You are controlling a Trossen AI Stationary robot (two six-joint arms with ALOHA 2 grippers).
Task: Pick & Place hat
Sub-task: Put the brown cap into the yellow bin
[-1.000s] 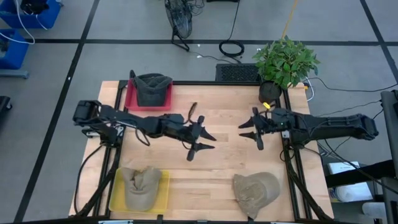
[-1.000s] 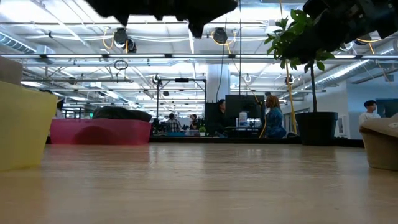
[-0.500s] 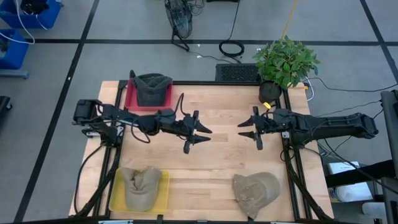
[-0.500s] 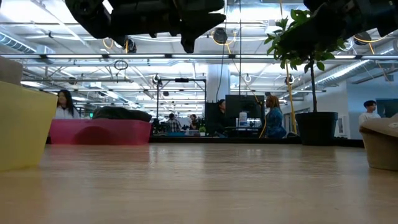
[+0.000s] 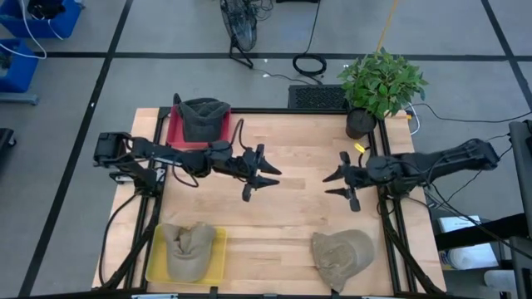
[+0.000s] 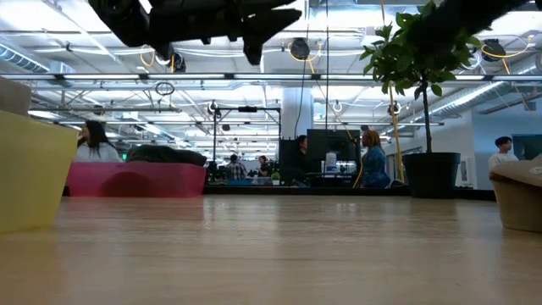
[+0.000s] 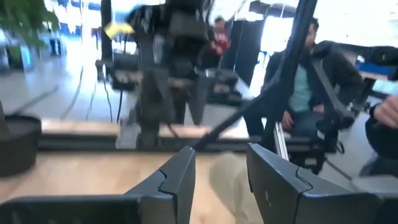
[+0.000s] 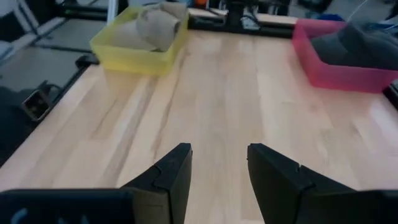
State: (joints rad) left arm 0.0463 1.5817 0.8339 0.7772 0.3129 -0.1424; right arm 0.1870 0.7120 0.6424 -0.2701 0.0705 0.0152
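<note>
Two hats are binned: your dark hat (image 5: 204, 117) in the pink tray (image 5: 176, 133), a tan one in the yellow tray (image 5: 219, 256). Left gripper (image 5: 258, 173) and right gripper (image 5: 342, 186) hover apart, empty. The loose khaki hat (image 5: 342, 252) on the table probably comes next.

We count three soft fabric hats: one dark grey hat (image 5: 204, 118), two tan hats (image 5: 186, 247) (image 5: 342, 254). Two plastic trays: one pink tray (image 5: 175, 133), one yellow tray (image 5: 218, 253).

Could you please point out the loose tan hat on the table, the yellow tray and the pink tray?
tan hat (image 5: 342, 257): high view, on its crown.
yellow tray (image 5: 219, 256): high view, on its bare right side.
pink tray (image 8: 348, 78): right wrist view, on its near wall.
</note>
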